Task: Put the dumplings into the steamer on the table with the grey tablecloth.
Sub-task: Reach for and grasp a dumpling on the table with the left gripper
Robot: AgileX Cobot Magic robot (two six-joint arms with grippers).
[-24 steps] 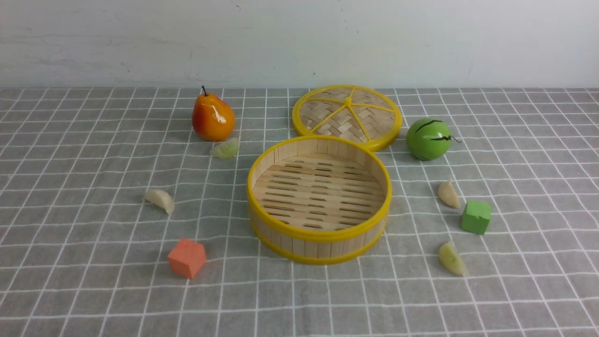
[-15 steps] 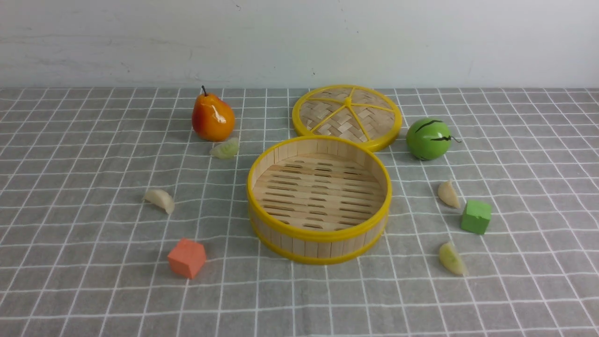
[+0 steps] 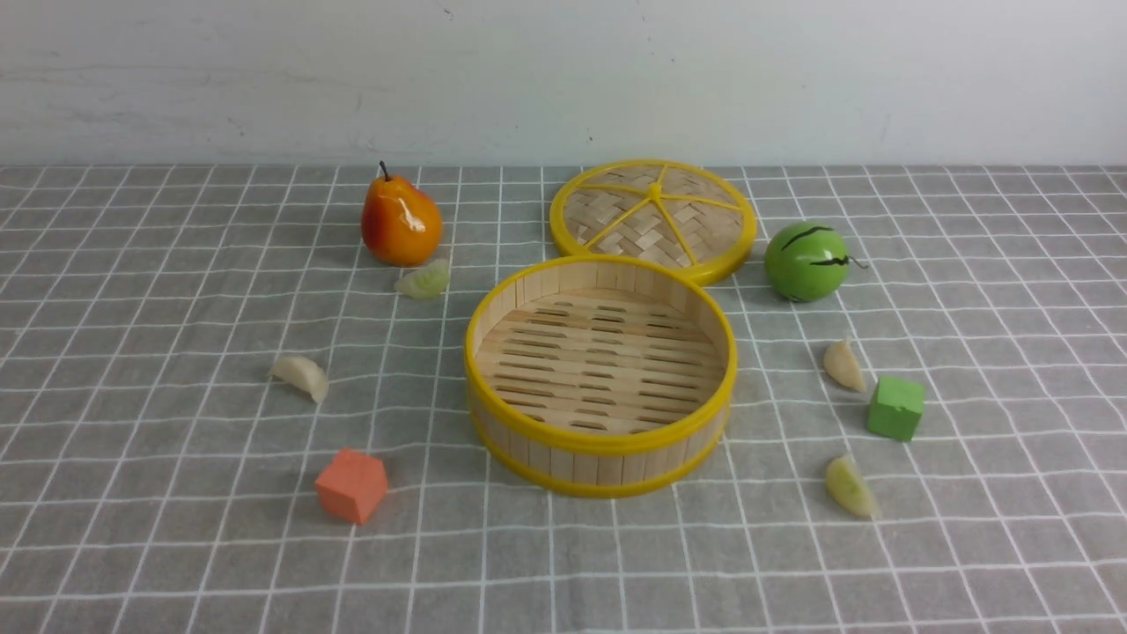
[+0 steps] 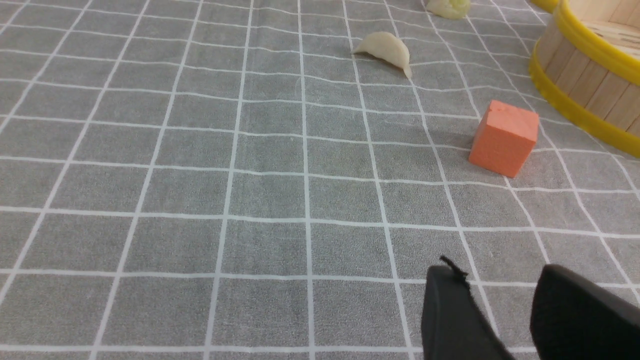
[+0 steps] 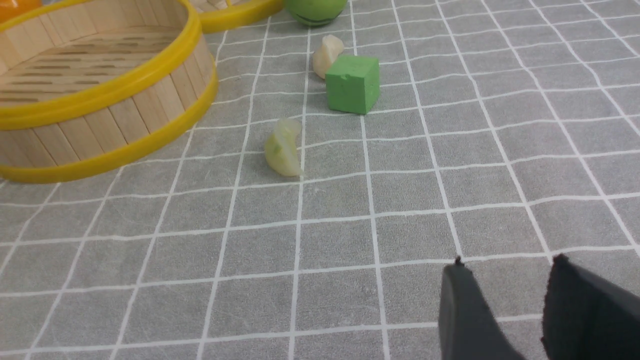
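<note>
Both pairs of jaws stand apart with nothing between them. The left gripper [image 4: 500,280] and the right gripper [image 5: 507,270] show only in their own wrist views, each low over the grey tablecloth with a white grid [image 3: 176,563] that covers the table [image 3: 968,563]. The stance looks like readiness for a first pick.

The landmark is the round bamboo-slat steamer with yellow rims [image 3: 599,465], sitting mid-table with its slotted floor bare. All four dumplings lie on the cloth outside it. Nearest the robot, to the steamer's front left, is a matte orange cube [image 3: 352,486]; to its front right is a glossy pale-green crescent dumpling [image 3: 850,487]. A little farther, right of the steamer, a matte green cube [image 3: 895,408] sits just beside a cream crescent dumpling [image 3: 843,365]. Left of the steamer, well apart, lies a second cream dumpling [image 3: 301,377]. Behind the steamer's left side, a second pale-green dumpling [image 3: 424,280] rests touching or just beside an orange-red toy pear [image 3: 401,222]; I cannot tell which. Behind its right side is a green striped toy melon [image 3: 806,261]. The flat woven lid with yellow spokes [image 3: 653,216] lies just behind the steamer, apparently set off so the basket is open to fill. Two dumplings on each side seem to give each arm its share; cubes and fruit look like decoys.
</note>
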